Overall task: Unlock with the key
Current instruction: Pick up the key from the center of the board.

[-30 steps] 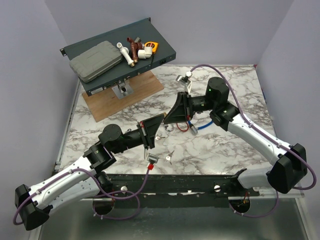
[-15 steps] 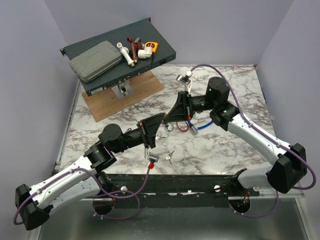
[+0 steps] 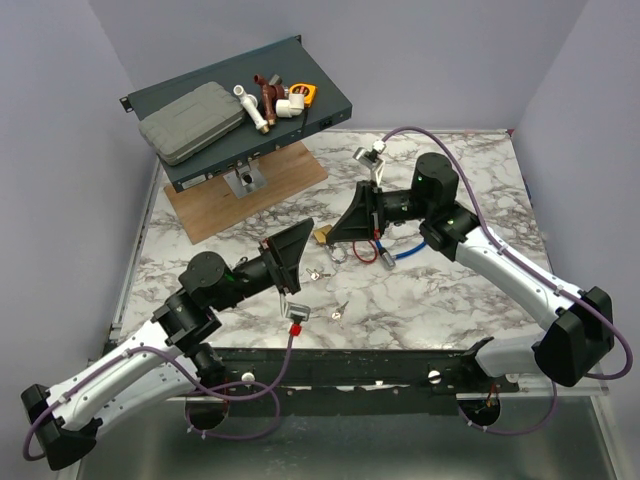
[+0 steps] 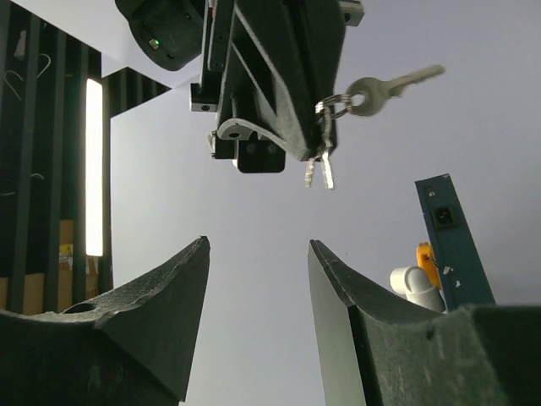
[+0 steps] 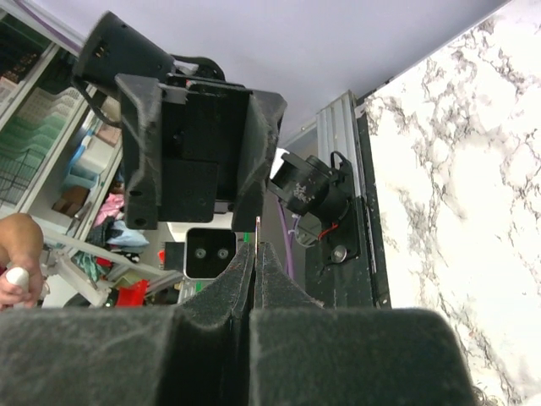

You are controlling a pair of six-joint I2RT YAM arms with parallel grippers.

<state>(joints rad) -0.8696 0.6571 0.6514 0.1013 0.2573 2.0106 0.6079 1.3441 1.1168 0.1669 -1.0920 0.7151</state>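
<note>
Overhead, two black-and-white robot arms reach over one marble table (image 3: 420, 300), and their two grippers face each other near its middle. The left gripper (image 3: 298, 256) has its two fingers (image 4: 161, 296) spread wide, with nothing between them. The right gripper (image 3: 338, 236) has its two fingers (image 5: 211, 296) pressed tightly together. They pinch one key bunch (image 4: 335, 105) by a thin sliver of metal, seen edge-on in the right wrist camera. Which piece of the bunch that sliver is cannot be told.

The bunch's ring sits at the tip of those closed fingers and carries three keys. The key (image 4: 399, 83), silver-grey and the longest of the three, hangs down from the ring, clear of the fingers and up in the air. The other two small keys (image 4: 318, 172) stick out sideways from the fingertips. From the left wrist camera, the whole bunch sits above the gap between the left gripper's spread fingers, well apart from both.

One brass padlock (image 3: 322, 236) shows just beside the right gripper's tip, between the two grippers. Whether it rests on the table or is lifted cannot be told. Two small silvery keys (image 3: 340, 310) lie on the marble near the left gripper.

At the far left stands one dark rack shelf (image 3: 325, 105), holding one grey case (image 3: 190, 122) and a few pipe fittings (image 3: 268, 102).
</note>
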